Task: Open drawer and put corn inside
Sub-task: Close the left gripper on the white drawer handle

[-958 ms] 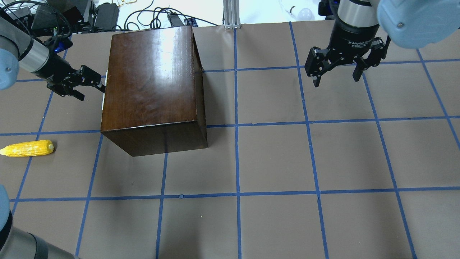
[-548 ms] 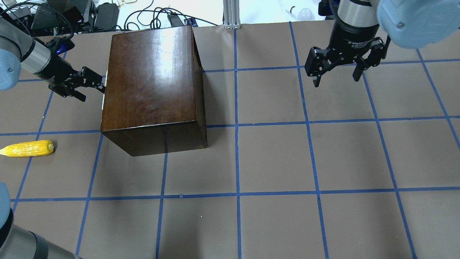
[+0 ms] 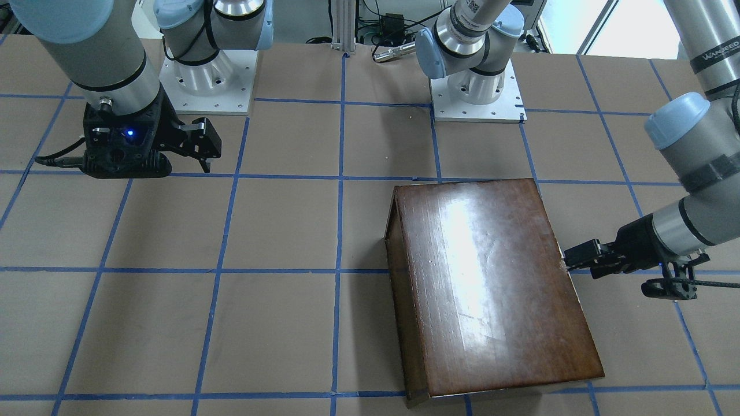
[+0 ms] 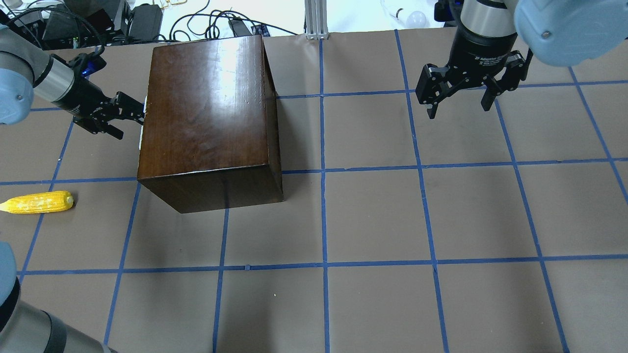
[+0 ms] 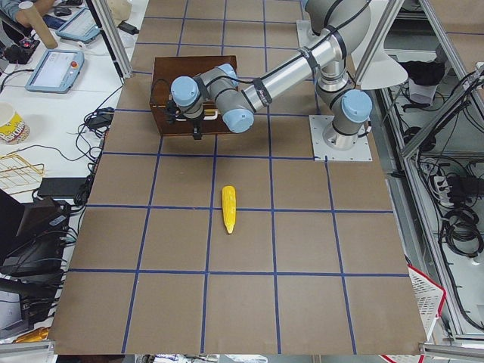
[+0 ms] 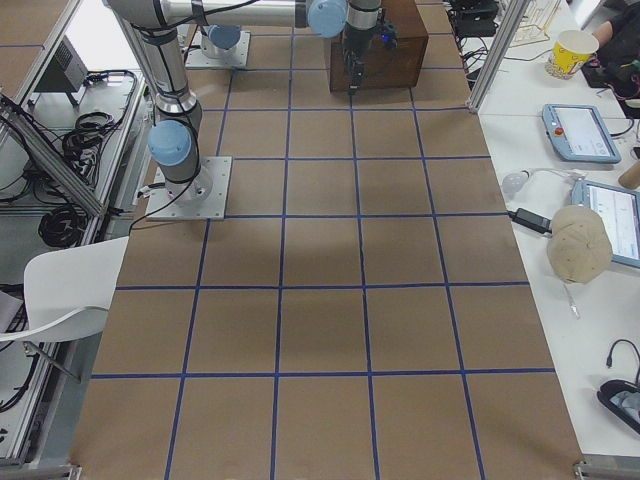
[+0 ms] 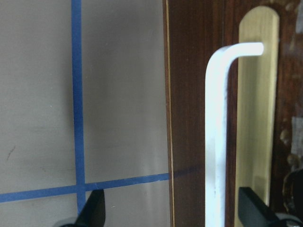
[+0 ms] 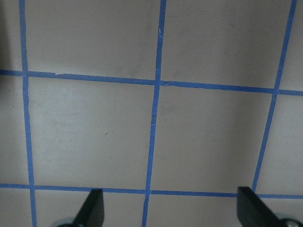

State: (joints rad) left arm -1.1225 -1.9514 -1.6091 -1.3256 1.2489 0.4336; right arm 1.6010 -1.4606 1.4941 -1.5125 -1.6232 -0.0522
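The glossy dark-brown box (image 4: 206, 108) stands at the back left of the table. Its drawer is shut. The drawer's dark front panel (image 7: 189, 94) and white handle (image 7: 215, 142) show in the left wrist view. My left gripper (image 4: 128, 115) is open at that front face, with the handle between its fingers (image 7: 94, 210), not clamped. It also shows in the front-facing view (image 3: 572, 261). The yellow corn (image 4: 39, 202) lies on the table at the left edge, apart from the box; it also shows in the exterior left view (image 5: 229, 209). My right gripper (image 4: 458, 105) is open and empty above the back right.
Brown paper with blue tape grid lines (image 4: 324, 220) covers the table. Cables and electronics (image 4: 98, 19) lie beyond the back edge. The arm bases (image 3: 477, 86) stand on the robot's side. An operators' side table with tablets (image 6: 580, 130) stands opposite the arm bases.
My left gripper has edged closer to the box's drawer face. The right arm, the box and the corn have not moved.
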